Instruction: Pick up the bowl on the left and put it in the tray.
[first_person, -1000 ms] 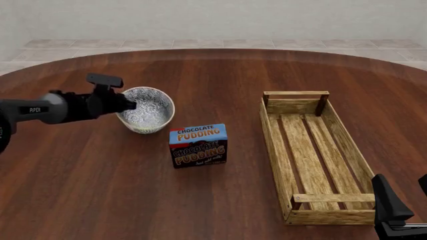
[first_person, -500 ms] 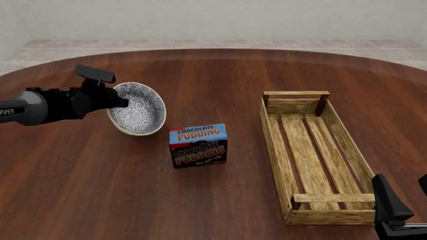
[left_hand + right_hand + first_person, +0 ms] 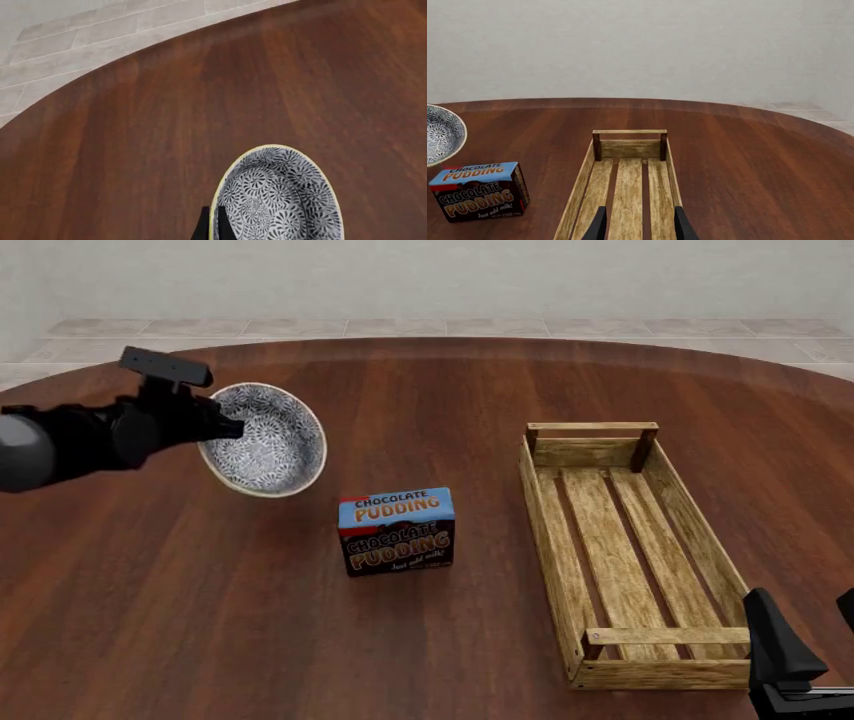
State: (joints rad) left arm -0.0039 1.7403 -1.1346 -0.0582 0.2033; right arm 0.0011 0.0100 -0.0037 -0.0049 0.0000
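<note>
The blue-and-white patterned bowl (image 3: 271, 440) hangs tilted on its side above the table at the left, its inside facing the camera. My left gripper (image 3: 228, 427) is shut on the bowl's left rim. In the left wrist view one dark finger sits on each side of the cream rim of the bowl (image 3: 280, 200), low in the picture. The tray (image 3: 621, 550), a long light-wood slatted crate, lies at the right with nothing in it. My right gripper (image 3: 811, 640) stands open near the tray's near end, and its fingertips (image 3: 599, 226) frame the tray (image 3: 627, 182) in the right wrist view.
A chocolate pudding box (image 3: 396, 531) stands upright between the bowl and the tray, below and to the right of the bowl. It also shows in the right wrist view as the pudding box (image 3: 479, 191), under the bowl (image 3: 440, 134).
The left gripper has lifted the bowl off the table, up and to the left, and the bowl has tipped further onto its side. The right arm has stayed still.
</note>
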